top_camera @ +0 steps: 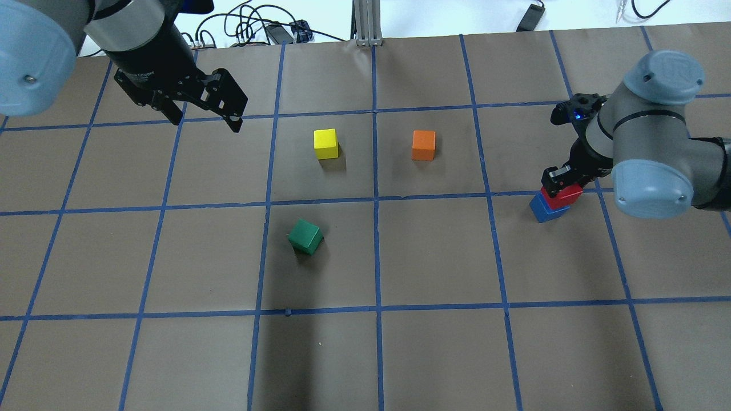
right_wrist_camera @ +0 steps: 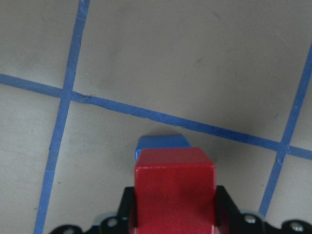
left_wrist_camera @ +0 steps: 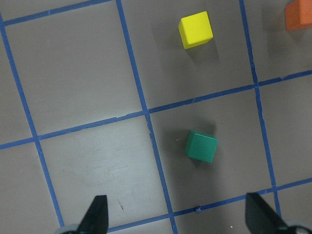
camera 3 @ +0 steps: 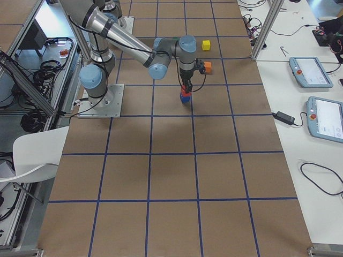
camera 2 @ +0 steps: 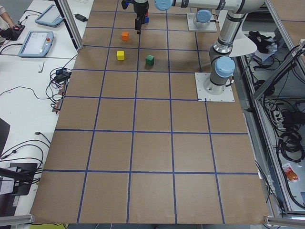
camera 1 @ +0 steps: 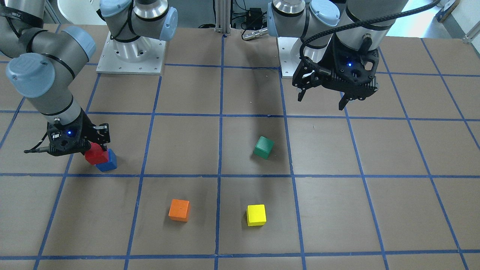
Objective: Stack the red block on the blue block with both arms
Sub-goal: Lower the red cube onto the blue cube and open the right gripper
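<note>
The red block (camera 1: 95,154) sits on top of the blue block (camera 1: 107,162), slightly offset, at the table's right side in the overhead view, red block (top_camera: 564,194) over blue block (top_camera: 545,210). My right gripper (camera 1: 94,144) is shut on the red block, its fingers on either side; the right wrist view shows the red block (right_wrist_camera: 174,180) between the fingers, with the blue block (right_wrist_camera: 162,142) peeking out beyond it. My left gripper (top_camera: 205,117) is open and empty, held high above the far left of the table, also seen in the front view (camera 1: 322,100).
A green cube (top_camera: 305,236) lies tilted near the table's middle. A yellow cube (top_camera: 326,144) and an orange cube (top_camera: 423,145) sit side by side farther out. The left wrist view shows the green cube (left_wrist_camera: 201,146) and the yellow cube (left_wrist_camera: 195,29) below.
</note>
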Robot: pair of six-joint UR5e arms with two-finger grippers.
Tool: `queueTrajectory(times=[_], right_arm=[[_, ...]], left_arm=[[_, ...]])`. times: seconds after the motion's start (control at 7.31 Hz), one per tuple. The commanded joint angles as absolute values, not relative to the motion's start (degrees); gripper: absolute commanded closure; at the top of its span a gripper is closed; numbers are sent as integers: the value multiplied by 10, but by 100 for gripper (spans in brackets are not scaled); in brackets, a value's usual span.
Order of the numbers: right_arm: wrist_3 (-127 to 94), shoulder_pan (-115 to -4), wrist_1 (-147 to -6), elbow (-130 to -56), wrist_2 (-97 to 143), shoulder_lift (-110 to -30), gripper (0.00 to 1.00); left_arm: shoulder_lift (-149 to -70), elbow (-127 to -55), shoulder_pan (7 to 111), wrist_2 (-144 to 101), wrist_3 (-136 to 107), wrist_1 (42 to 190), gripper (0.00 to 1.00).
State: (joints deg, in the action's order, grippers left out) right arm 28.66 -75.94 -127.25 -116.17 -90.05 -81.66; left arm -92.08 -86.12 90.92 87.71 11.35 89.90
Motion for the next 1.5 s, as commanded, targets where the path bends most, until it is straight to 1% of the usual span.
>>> queueTrajectory(times=[0.0,0.14,0.27,0.41,0.55,0.68,0.96,1.09,1.23,1.37], right_arm=[[284,-759,-1274,-1162,-900,-816,100],[285,-759,-1274,-1162,-901,-816,100],[284,-759,-1275,-1162,-901,-816,81],[284,-759,-1276,-1162,-901,-816,65],[283,-759,-1276,-1162,-901,-815,35],[283,-759,-1275,-1162,-901,-815,16],[281,-759,-1274,-1162,-901,-814,3],[276,-759,-1270,-1158,-904,-815,0],[274,-760,-1265,-1146,-910,-819,0],[272,-760,-1223,-1124,-911,-830,0]], left_arm=[[-920,-863,910,877,113,896,0],[-918,-864,909,878,113,896,0],[-918,-864,909,878,113,896,0],[-918,-864,908,877,114,895,0],[-916,-863,908,877,114,895,0],[-917,-857,904,877,114,896,0],[-916,-860,904,876,114,895,0],[-916,-860,904,876,114,895,0],[-916,-860,904,876,113,895,0],[-915,-860,904,877,114,895,0]])
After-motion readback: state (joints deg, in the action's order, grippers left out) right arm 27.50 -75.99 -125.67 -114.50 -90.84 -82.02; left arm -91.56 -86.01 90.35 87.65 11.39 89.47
